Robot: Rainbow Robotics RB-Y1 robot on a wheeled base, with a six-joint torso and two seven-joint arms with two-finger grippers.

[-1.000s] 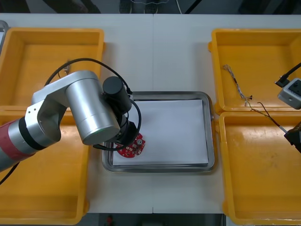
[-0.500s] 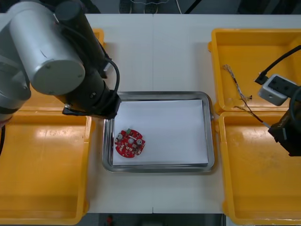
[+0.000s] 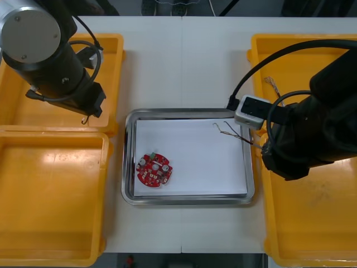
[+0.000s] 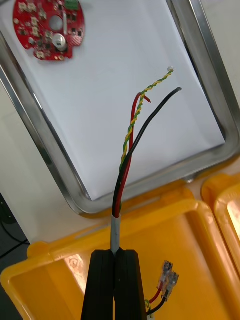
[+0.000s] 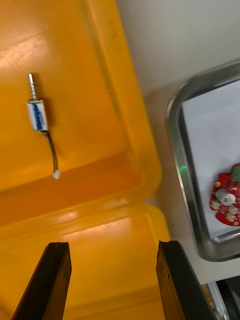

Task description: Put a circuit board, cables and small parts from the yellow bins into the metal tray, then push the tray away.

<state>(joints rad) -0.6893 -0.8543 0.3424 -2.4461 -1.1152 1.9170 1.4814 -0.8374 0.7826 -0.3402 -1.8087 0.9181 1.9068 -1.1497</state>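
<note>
1. The table (image 3: pixel 184 61) carries the yellow bins (image 3: pixel 50 195) at both sides. The metal tray (image 3: pixel 189 111) sits between them, white inside.
2. My right arm (image 3: pixel 312 139) reaches from the right bins across the tray's right rim. My left arm (image 3: pixel 50 56) hangs over the far left bin.
3. The circuit board (image 3: pixel 154 170) lies flat in the tray's near left corner, so I count that item as delivered.
4. The right jaws are clamped tight on the grey sleeve of the red, yellow and black cable (image 4: pixel 131 150). Its loose ends hang over the white inside of the tray, near the right rim. Its plug end dangles behind the fingers, above a bin. I cannot tell whether the ends touch the tray.
5. I judge the step in hand to be the cable drop. Next I would carry it further in so the plug end clears the rim, lower it, then let go.
6. A thin twisted cable (image 3: pixel 277 92) waits in the far right bin.
7. The small metal part (image 5: pixel 37 111) lies in the far left bin, well beyond the left jaws. These stand wide apart and empty above the wall between the two left bins.
</note>
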